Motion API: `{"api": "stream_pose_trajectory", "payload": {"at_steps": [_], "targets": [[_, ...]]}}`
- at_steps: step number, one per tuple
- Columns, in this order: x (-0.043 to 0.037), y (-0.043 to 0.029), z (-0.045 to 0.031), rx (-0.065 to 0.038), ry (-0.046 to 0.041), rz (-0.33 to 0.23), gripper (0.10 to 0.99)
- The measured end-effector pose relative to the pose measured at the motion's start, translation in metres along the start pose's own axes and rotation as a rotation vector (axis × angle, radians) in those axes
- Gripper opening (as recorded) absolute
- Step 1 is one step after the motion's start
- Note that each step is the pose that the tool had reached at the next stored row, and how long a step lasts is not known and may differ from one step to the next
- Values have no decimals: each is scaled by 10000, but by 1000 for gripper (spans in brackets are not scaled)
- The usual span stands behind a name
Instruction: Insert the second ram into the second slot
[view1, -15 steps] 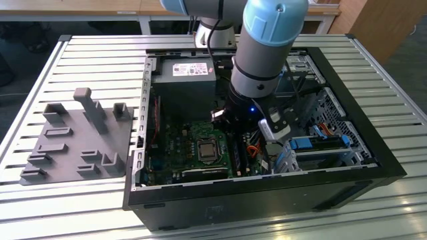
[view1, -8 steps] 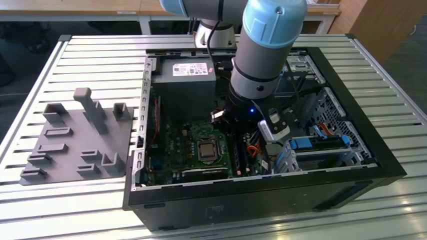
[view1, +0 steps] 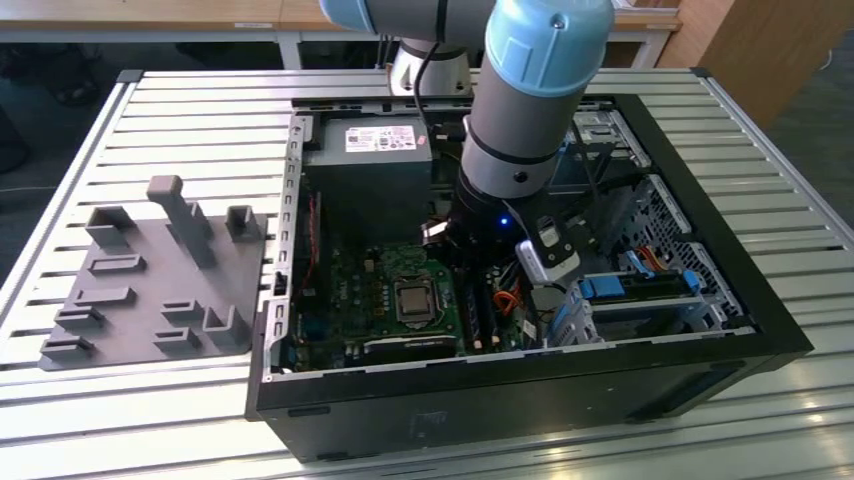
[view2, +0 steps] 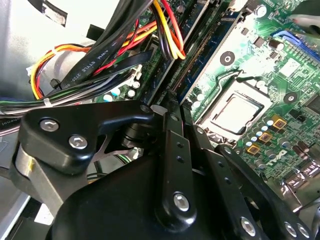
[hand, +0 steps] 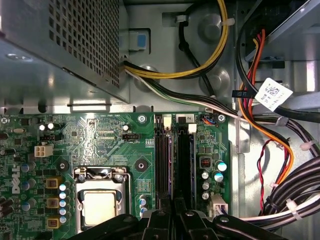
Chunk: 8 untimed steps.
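Deep inside the computer case (view1: 747, 300), the second ram (hand: 183, 165) stands edge-on at its slot on the motherboard (hand: 100, 135), beside the processor socket (hand: 102, 200). The gripper (hand: 173, 214) sits over it, fingers pinched together, apparently holding it. Seating looks under way; finishing calls for a straight, even downward press.

My arm (view1: 527, 110) looks like smooth matt grey metal with glossy pale-blue plastic caps. The desk (view1: 174, 110) is ribbed bare metal, the tray (view1: 147, 290) matt grey plastic, the case (view1: 534, 400) matt black metal. The board (hand: 100, 135) is glossy green, its memory slots (hand: 162, 160) black plastic, the cables (hand: 295, 187) shiny-sheathed.
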<state>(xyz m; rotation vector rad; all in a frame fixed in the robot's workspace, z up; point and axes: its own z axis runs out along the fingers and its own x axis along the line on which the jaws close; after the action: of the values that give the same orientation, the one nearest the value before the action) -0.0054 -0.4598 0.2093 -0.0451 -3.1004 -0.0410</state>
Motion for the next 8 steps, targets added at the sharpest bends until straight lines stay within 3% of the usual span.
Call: {"api": "stream_pose_trajectory", "payload": {"at_steps": [8], "targets": [[0, 0, 6, -1, 1, 0, 137]]}}
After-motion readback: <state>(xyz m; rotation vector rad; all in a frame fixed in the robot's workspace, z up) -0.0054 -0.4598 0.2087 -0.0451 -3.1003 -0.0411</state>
